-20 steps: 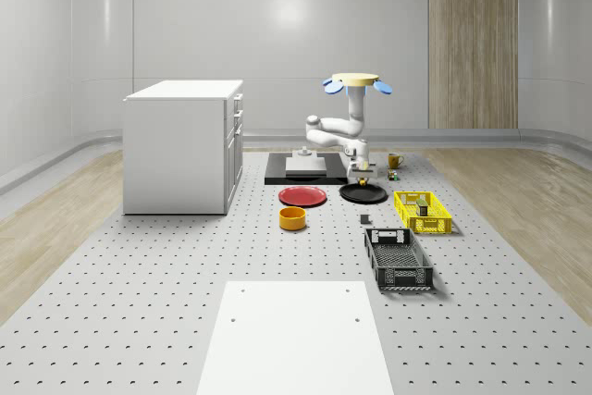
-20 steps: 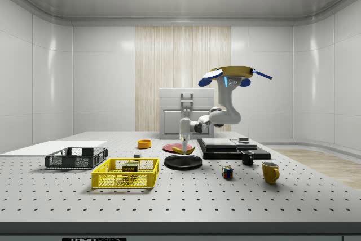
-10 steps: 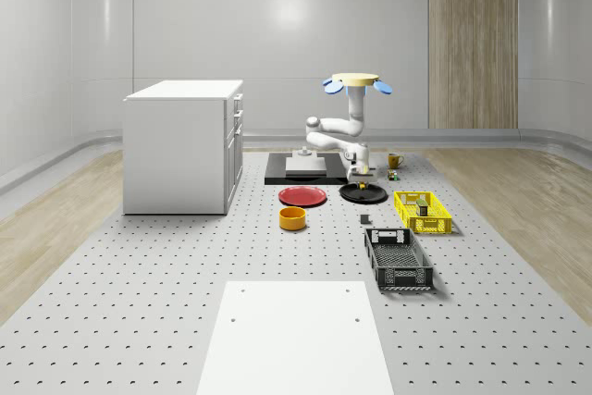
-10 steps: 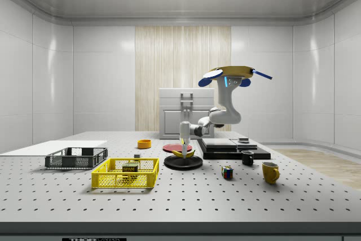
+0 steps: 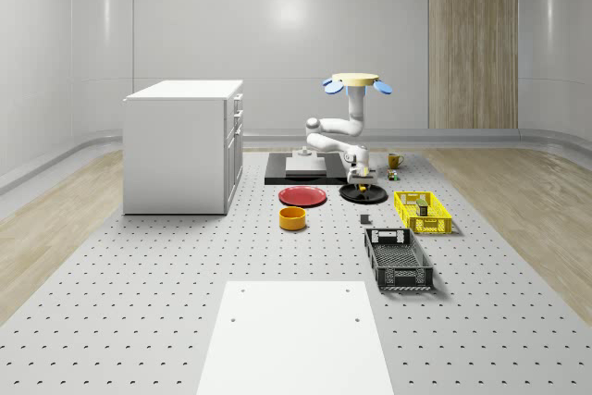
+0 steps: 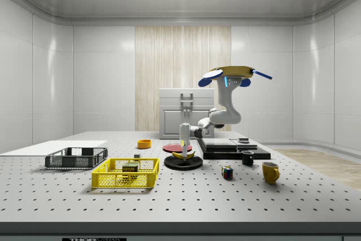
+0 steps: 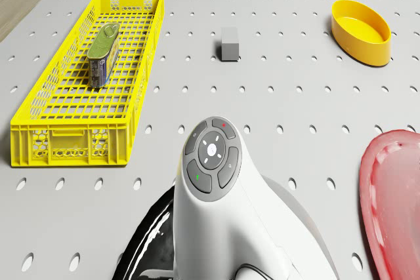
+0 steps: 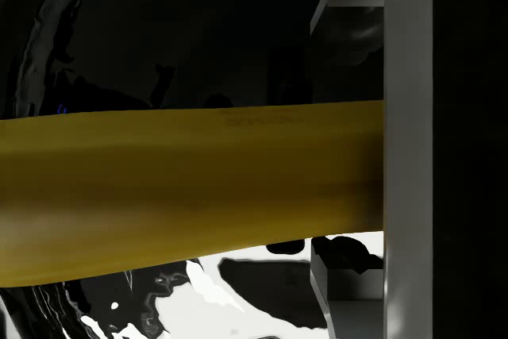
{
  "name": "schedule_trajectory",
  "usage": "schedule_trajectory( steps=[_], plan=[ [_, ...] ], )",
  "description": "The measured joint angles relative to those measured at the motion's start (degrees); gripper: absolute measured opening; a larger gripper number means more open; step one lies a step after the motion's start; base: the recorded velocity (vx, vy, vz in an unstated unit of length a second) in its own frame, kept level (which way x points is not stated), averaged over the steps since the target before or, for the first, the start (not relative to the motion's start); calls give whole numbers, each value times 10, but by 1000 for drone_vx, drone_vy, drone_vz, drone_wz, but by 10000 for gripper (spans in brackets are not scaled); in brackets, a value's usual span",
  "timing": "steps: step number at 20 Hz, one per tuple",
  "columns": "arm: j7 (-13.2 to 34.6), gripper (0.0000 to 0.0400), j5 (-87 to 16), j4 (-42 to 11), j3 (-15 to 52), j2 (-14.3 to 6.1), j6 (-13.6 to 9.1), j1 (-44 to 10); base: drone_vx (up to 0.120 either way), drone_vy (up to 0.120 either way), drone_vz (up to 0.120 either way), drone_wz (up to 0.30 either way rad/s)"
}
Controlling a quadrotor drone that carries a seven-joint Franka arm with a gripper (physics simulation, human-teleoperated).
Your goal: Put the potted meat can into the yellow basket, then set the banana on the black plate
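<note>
The drone [image 6: 234, 74] hovers above the desk [image 5: 185, 321] beside the black plate [image 6: 183, 162]. Its claw [image 6: 184, 146] clenches the banana [image 6: 183, 154] just over that plate (the potted meat can [image 7: 104, 52] sits inside the yellow basket [image 7: 39, 119] nearby).

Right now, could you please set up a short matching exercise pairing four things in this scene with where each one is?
Things:
1. potted meat can
2. banana
3. drone
4. red plate

Places:
A. hovering beside the black plate
B. inside the yellow basket
C. flat on the table, next to the black plate
D. in the pincer, just above the black plate

Pairs: 1-B, 2-D, 3-A, 4-C
</note>
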Motion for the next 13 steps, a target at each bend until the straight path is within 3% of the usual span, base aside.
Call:
schedule_trajectory(
  steps=[5, 13],
  plan=[
    [-13, 382, 27, -12, 29, 0, -14, 9, 0, 0, 0, 0],
    [-20, 397, 64, -25, 69, 0, -32, 19, 0, 0, 0, 0]
  ],
)
